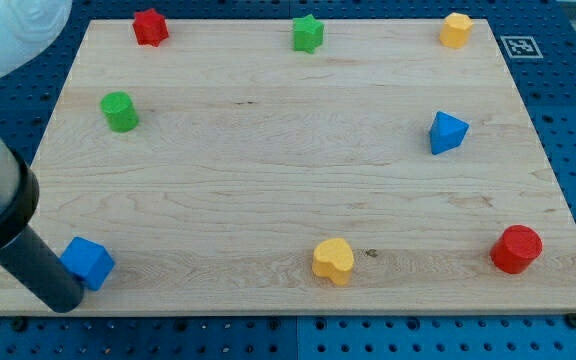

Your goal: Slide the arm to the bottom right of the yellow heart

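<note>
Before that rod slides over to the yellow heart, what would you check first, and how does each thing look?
1. My tip in view: ok, at the board's bottom-left corner.
2. Tip clear of blocks: not ok, the blue cube sits right against the rod; whether they touch, cannot tell.
3. Yellow heart located: ok, near the bottom edge, middle.
4. Spot at the heart's bottom right free: ok, bare wood there.
5. Path along the bottom edge: ok, no block between tip and heart.
6. Red cylinder out of the way: ok, well to the view's right of the goal.

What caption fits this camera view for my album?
My tip sits beside the blue cube, far left of the yellow heart.
</note>
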Robot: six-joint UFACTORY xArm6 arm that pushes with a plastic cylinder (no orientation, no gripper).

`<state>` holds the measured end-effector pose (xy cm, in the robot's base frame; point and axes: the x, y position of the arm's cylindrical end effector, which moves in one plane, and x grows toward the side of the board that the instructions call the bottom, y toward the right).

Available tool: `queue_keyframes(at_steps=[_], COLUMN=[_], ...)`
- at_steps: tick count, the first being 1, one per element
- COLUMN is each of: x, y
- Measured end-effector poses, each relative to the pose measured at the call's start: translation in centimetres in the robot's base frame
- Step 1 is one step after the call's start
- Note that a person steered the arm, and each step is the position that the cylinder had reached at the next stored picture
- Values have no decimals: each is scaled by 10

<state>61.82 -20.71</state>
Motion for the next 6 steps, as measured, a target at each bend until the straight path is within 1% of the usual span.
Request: queue_keyframes(at_steps=[4,6], x=[0,0], y=[150,249])
